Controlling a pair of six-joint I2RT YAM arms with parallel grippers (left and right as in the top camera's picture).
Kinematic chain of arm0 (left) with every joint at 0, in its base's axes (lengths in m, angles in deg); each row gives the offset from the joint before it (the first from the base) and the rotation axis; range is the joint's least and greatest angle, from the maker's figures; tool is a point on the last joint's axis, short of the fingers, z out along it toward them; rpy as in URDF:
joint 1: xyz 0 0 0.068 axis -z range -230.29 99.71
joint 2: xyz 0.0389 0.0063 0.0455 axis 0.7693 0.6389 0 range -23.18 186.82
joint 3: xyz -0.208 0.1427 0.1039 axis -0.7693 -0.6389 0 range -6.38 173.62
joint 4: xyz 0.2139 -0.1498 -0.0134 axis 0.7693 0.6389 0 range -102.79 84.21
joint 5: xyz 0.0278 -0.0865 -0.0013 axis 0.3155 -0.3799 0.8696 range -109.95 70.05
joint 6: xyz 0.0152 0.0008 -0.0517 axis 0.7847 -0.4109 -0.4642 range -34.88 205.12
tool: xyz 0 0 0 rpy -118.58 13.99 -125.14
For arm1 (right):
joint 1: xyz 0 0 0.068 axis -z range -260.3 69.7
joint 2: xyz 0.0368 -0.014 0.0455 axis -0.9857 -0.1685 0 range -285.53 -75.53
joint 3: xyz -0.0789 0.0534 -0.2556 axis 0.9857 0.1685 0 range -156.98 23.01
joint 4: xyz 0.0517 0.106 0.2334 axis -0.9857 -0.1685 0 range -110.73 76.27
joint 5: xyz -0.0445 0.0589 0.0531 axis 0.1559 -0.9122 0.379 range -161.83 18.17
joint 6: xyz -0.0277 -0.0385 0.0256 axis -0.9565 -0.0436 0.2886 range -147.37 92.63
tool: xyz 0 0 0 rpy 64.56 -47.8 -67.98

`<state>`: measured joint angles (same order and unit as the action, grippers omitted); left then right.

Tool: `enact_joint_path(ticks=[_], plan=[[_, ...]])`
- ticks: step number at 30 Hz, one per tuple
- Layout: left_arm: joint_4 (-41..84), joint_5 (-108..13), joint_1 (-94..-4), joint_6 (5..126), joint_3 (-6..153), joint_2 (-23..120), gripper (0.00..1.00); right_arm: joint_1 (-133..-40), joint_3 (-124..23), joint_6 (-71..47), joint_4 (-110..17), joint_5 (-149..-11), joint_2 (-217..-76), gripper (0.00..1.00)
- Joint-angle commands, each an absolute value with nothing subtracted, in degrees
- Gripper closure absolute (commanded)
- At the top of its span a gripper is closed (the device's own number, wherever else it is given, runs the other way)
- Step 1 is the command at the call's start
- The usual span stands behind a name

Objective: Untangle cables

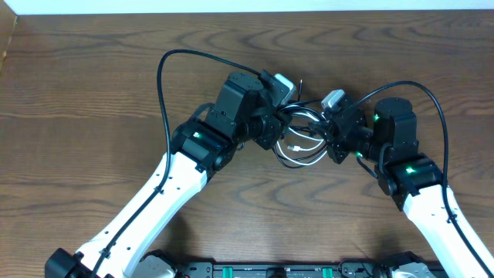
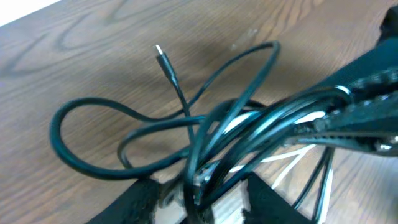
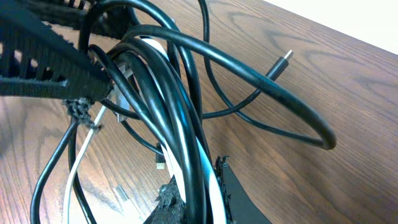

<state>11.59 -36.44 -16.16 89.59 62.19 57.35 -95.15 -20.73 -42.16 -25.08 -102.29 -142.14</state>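
Overhead, the cables [image 1: 302, 147] hang bunched above the table [image 1: 93, 93] with both arms [image 1: 181, 174] crowding over them, whereas the wrist views show the right gripper [image 3: 193, 208] clamped on the bundle and strands passing between the fingers of the left gripper [image 2: 205, 208], pinched or not I cannot tell.

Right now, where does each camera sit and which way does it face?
Overhead: above the table, looking straight down; both arms show, cables between left gripper and right gripper.
Left wrist: on the left arm, looking past its own fingers at the cables above wood.
Right wrist: on the right arm, looking past its own fingers into the tangle.
Shared: all views show the same black and white cables.
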Motion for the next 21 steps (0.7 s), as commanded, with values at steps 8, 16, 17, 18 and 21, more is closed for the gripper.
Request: enact_joint_path(ticks=[8, 16, 17, 18, 21], plan=[[12.0, -38.8, -16.5, 89.3, 63.3, 57.4, 0.92, -95.3, -21.4, -42.9, -25.6, -101.5, -141.9, 0.99], [13.1, -38.8, -16.5, 89.4, 63.3, 57.4, 0.92, -95.3, -21.4, -42.9, -27.0, -96.0, -141.9, 0.99], [13.3, -38.8, -16.5, 89.4, 63.3, 57.4, 0.92, -95.3, -21.4, -42.9, -27.2, -95.0, -141.9, 0.99], [13.3, -38.8, -16.5, 89.4, 63.3, 57.4, 0.92, -95.3, -21.4, -42.9, -27.4, -93.7, -141.9, 0.99], [13.3, -38.8, -16.5, 89.4, 63.3, 57.4, 0.92, -95.3, -21.3, -42.9, -27.9, -89.3, -141.9, 0.99]])
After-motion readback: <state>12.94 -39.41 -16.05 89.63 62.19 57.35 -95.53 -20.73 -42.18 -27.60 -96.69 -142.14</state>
